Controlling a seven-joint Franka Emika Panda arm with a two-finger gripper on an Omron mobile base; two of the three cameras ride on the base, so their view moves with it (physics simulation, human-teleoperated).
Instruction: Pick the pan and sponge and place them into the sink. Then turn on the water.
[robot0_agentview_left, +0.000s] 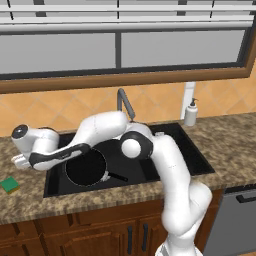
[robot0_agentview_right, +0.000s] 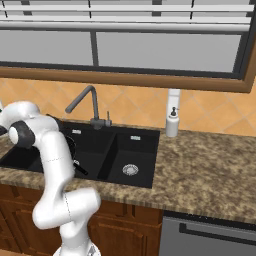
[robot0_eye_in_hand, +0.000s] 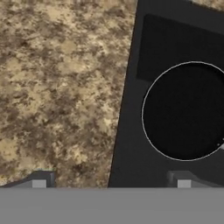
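We see the round black frying pan (robot0_agentview_left: 86, 167) with its short slim handle lying inside the wide basin of the large black rectangular double-basin sink (robot0_agentview_left: 165, 135). In the left base view the handle points toward the right and front of the basin. In the hand view the same pan (robot0_eye_in_hand: 186, 111) appears as a dark disc with a thin light rim, on the floor of the sink (robot0_eye_in_hand: 127, 131).

The small flat sponge (robot0_agentview_left: 10, 185), green on top and yellow below, lies on the speckled brown stone counter (robot0_agentview_left: 230, 145) to the left of the sink, near the front edge and well apart from the pan.

The white arm reaches to the left across the sink, and its two-finger gripper (robot0_agentview_left: 19, 161) hangs over the counter just beside the left rim of the sink, above and behind the sponge. In the hand view the gripper (robot0_eye_in_hand: 111, 180) has its two dark tips far apart at the bottom, one over the counter and one over the sink rim; the fingers are spread wide and hold nothing.

The tall dark grey angular faucet (robot0_agentview_right: 82, 100) stands behind the sink, and a white soap dispenser (robot0_agentview_right: 172, 122) stands on the counter to its right. In the right base view the narrower basin shows a round silver drain (robot0_agentview_right: 130, 170).
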